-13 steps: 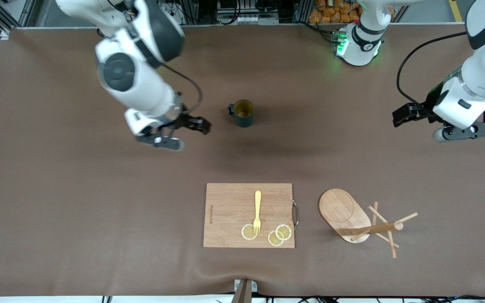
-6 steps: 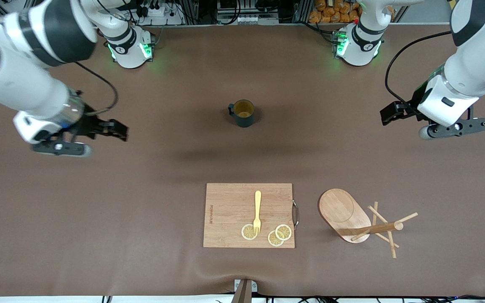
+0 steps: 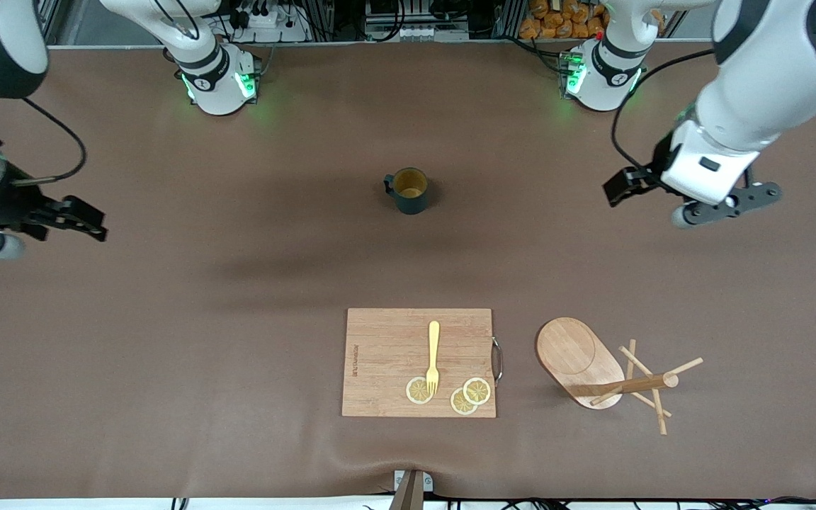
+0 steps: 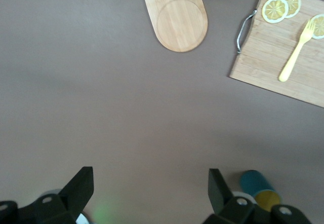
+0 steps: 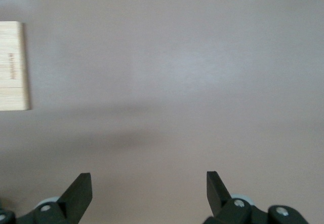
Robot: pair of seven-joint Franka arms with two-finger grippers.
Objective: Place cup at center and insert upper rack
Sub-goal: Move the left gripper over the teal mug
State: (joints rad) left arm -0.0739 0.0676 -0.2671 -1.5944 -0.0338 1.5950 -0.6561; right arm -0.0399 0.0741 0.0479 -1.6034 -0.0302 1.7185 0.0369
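Observation:
The dark teal cup (image 3: 408, 190) with its yellow inside stands upright in the middle of the table; it also shows in the left wrist view (image 4: 258, 189). The wooden rack's oval base (image 3: 578, 358) lies flat beside the cutting board, also in the left wrist view (image 4: 175, 16). Its post with crossing pegs (image 3: 638, 384) stands upright on the base. My left gripper (image 3: 619, 190) is open and empty, in the air toward the left arm's end of the table. My right gripper (image 3: 88, 223) is open and empty over the right arm's end.
A rectangular wooden cutting board (image 3: 380, 354) lies nearer the front camera than the cup. It carries a yellow fork (image 3: 433, 354) and three lemon slices (image 3: 470, 395). A corner of the board shows in the right wrist view (image 5: 12, 67).
My right arm has swung away from beside the cup out to the right arm's end of the table. My left gripper has drifted toward the middle. The cup and rack have not moved.

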